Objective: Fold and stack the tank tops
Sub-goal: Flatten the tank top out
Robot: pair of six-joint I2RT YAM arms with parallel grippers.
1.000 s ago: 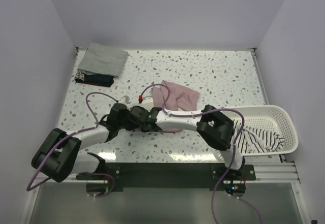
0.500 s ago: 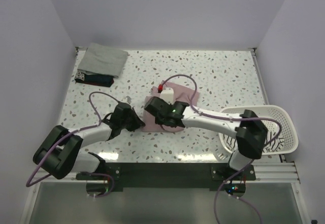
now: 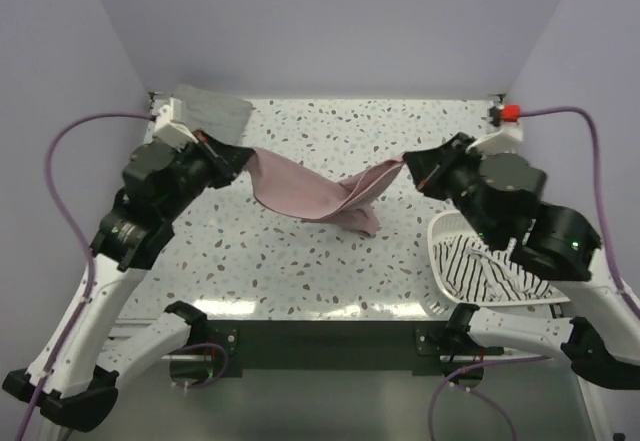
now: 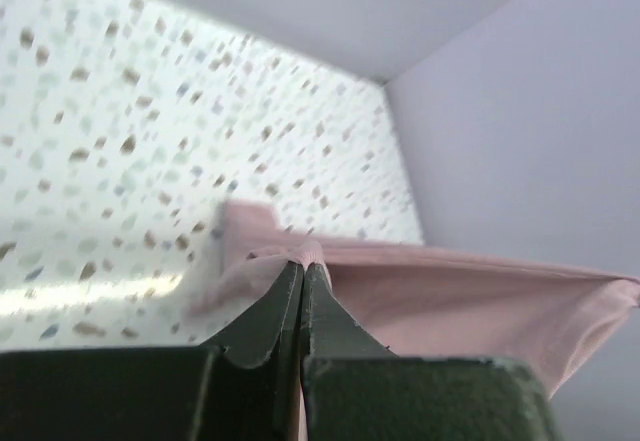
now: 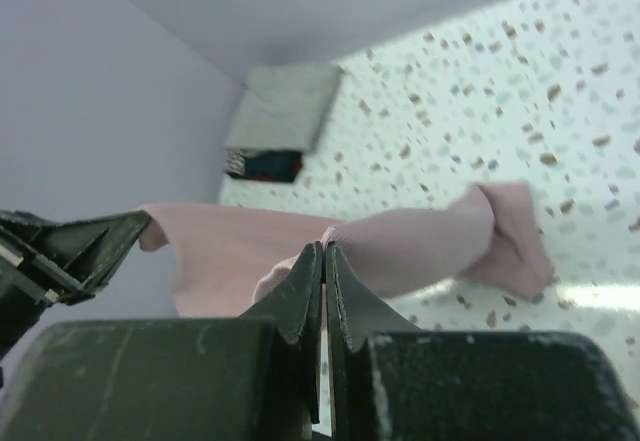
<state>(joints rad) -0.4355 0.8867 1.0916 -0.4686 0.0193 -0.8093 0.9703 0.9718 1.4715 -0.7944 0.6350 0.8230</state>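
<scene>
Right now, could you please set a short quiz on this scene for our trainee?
1. True or false: the left gripper and the right gripper are both shut on the pink tank top.
2. The striped tank top lies: A in the white basket; B in the right gripper; C in the left gripper.
3. What lies under the grey-green tank top?
Key: 1 true; 2 A; 3 the dark navy tank top.

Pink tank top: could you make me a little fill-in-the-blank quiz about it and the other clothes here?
1. The pink tank top hangs stretched between the left pincer and the right pincer, both ____ on it.
2. The striped tank top lies ____ the white basket.
3. The grey-green tank top lies folded at the far ____ corner.
Missing words: shut; inside; left.
</scene>
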